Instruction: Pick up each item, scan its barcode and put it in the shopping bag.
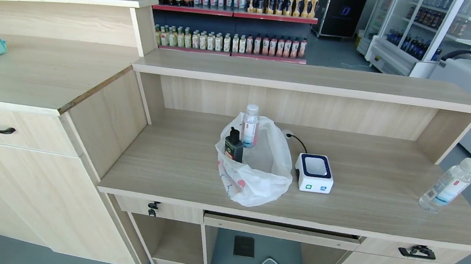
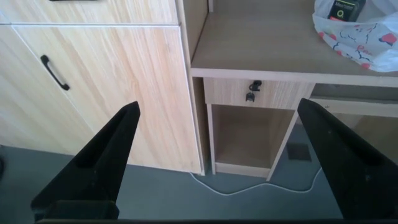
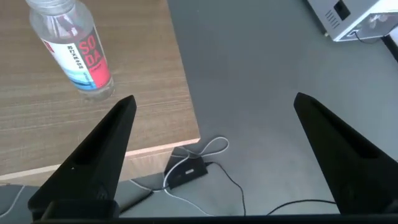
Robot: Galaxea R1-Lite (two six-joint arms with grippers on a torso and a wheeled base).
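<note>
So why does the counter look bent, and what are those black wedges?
Head view: a wide lens bows the counter. Left wrist view: the wedges are the left gripper, open, close and dark. Right wrist view: the right gripper, likewise.

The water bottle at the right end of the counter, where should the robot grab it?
Probably around its labelled middle, coming in sideways from the counter's right edge. The water bottle stands upright and alone near that edge of the counter. Its round body is wider than its cap, and the right gripper is close by, fingers open.
</note>
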